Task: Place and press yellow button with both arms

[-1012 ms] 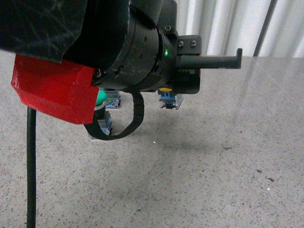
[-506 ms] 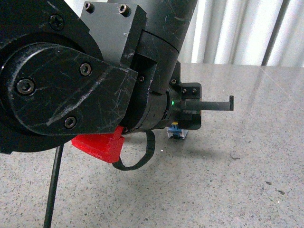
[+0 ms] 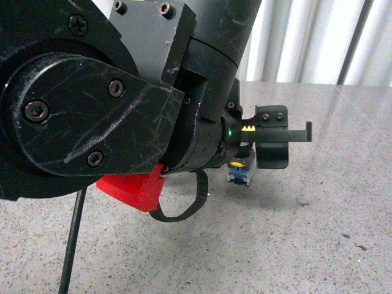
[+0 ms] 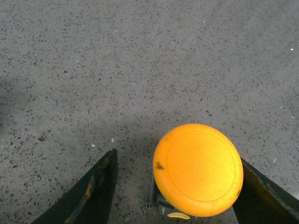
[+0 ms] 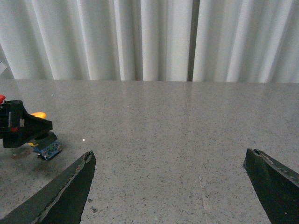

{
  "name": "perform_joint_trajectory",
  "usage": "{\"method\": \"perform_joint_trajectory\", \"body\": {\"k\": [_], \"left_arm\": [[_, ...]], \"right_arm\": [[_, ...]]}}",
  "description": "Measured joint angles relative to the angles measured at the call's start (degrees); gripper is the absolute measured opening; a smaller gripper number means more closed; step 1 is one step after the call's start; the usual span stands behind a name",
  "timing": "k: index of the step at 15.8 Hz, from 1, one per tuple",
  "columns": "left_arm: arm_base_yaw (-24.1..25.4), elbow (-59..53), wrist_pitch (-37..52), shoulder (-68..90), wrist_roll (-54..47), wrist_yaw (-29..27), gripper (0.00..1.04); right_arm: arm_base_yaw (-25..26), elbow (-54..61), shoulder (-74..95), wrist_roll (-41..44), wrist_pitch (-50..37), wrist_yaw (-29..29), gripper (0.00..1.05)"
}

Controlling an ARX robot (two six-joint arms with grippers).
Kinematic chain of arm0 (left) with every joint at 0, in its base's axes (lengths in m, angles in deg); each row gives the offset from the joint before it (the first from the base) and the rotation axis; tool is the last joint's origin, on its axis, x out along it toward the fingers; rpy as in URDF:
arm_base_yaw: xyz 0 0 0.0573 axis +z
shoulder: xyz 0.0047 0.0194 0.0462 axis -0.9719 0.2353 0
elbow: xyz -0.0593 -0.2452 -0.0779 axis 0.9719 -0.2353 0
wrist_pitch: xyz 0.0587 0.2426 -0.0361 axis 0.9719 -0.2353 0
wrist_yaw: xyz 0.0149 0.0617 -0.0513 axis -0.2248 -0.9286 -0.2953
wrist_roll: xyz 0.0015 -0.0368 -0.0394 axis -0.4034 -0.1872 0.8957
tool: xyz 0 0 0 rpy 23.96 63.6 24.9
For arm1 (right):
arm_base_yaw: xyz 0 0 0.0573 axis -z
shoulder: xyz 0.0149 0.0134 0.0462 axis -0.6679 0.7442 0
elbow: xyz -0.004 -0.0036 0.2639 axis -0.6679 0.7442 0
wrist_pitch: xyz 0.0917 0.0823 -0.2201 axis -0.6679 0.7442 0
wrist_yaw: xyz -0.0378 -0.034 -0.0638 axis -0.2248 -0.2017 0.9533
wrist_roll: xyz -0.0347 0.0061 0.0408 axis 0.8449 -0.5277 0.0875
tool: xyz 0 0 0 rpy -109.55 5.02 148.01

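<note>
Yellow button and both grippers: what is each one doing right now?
left gripper: open, one finger on each side of the yellow button.
yellow button: not squeezed, cap close against one finger, gap to the other.
right gripper: open, empty, away from the yellow button.

A robot lab: black left arm [image 3: 92,110], speckled grey tabletop [image 3: 294,245], white curtains [image 3: 306,43] behind

My left arm [image 3: 92,110] blocks most of the front view; I see only a sliver of the yellow button [image 3: 241,173]. Left wrist: cap hides its body, edge crops it.
</note>
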Motion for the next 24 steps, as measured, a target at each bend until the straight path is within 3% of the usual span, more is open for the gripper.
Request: {"method": "perform_joint_trajectory", "body": {"k": [3, 6, 8, 11, 14, 16, 19, 23, 24], "left_arm": [[-0.04, 0.0, -0.09, -1.44, -0.13, 0.63, 1.0], [-0.07, 0.0, 0.04, -4.85, -2.89, 0.81, 0.98], [1.75, -1.18, 2.32, -9.49, -10.75, -0.66, 0.98], [7.67, -5.14, 5.33, -19.41, -24.59, -4.17, 0.98], [12.28, -8.79, 7.48, -26.05, -31.32, -5.05, 0.98], [16.35, -16.83, 12.61, -34.8, -27.98, -9.4, 0.82], [25.11, -33.18, 11.63, -52.81, -21.16, -4.39, 0.49], [28.85, -44.26, 13.49, -60.37, -19.82, 1.22, 0.04], [29.83, -45.97, 13.68, -62.27, -19.76, 1.99, 0.04]], "right_arm": [[0.0, 0.0, 0.0, 0.0, 0.0, 0.0, 0.98], [0.0, 0.0, 0.0, 0.0, 0.0, 0.0, 0.98], [0.0, 0.0, 0.0, 0.0, 0.0, 0.0, 0.98], [0.0, 0.0, 0.0, 0.0, 0.0, 0.0, 0.98], [0.0, 0.0, 0.0, 0.0, 0.0, 0.0, 0.98], [0.0, 0.0, 0.0, 0.0, -0.02, 0.0, 0.98], [0.0, 0.0, 0.0, 0.0, -0.02, 0.0, 0.98], [0.0, 0.0, 0.0, 0.0, -0.02, 0.0, 0.98], [0.0, 0.0, 0.0, 0.0, 0.0, 0.0, 0.98]]}}
